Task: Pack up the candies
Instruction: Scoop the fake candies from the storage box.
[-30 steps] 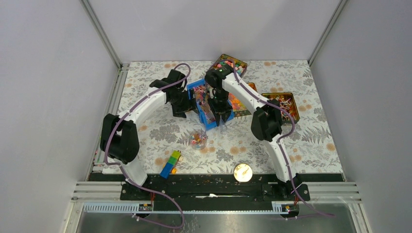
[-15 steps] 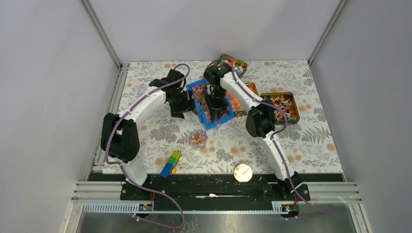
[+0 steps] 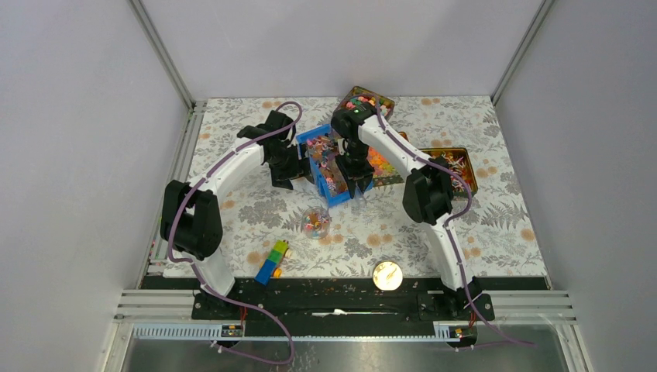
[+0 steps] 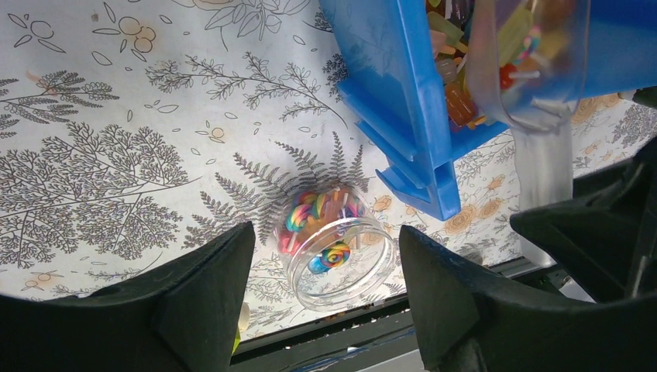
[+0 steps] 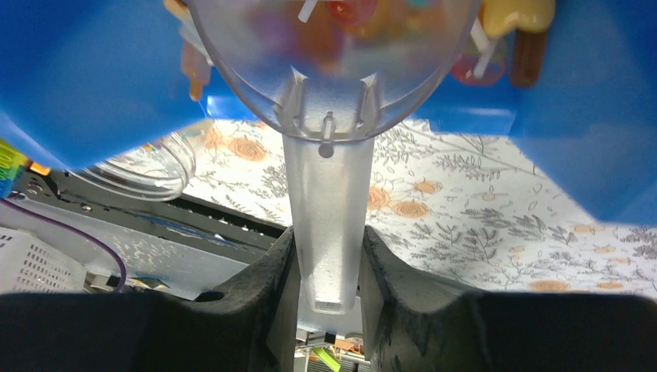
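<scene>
Right hand point(image 5: 328, 260) shifted rightward, clamping scoop point(image 5: 329, 186) over bin point(image 5: 93, 70)

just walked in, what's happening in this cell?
The right gripper is shut on the handle of a clear scoop, whose bowl sits in the blue bin among the candies. The left gripper is open beside the bin and holds nothing. A small clear jar stands on the table nearer the arm bases, with a few candies in it.
</scene>
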